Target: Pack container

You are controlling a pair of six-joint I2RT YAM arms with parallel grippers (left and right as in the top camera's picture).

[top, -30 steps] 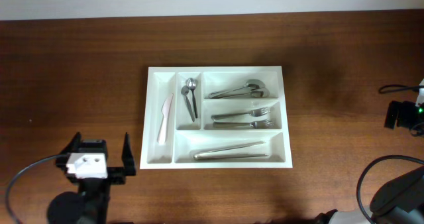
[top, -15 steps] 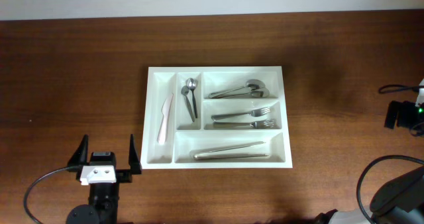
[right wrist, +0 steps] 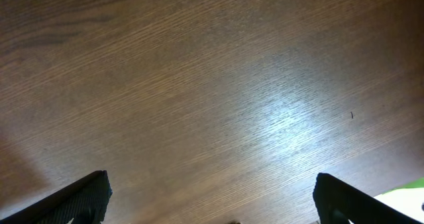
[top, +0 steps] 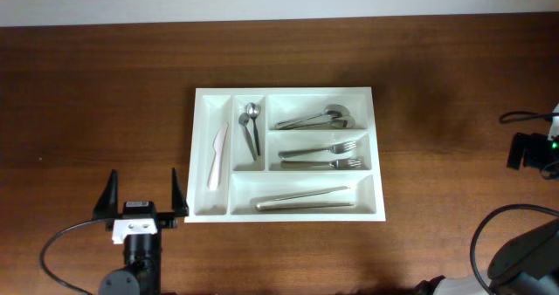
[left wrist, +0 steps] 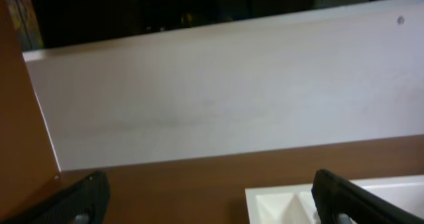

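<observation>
Our left tool (top: 143, 190), spread and empty, is held higher than the large white plastic cutlery tray (top: 286, 92); its nearer finger is well clear of the corner.

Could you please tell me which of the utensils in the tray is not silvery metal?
The pale, cream-coloured knife, lying alone in the leftmost narrow compartment of the container. The small spoons beside it and everything else are shiny silver.
</observation>
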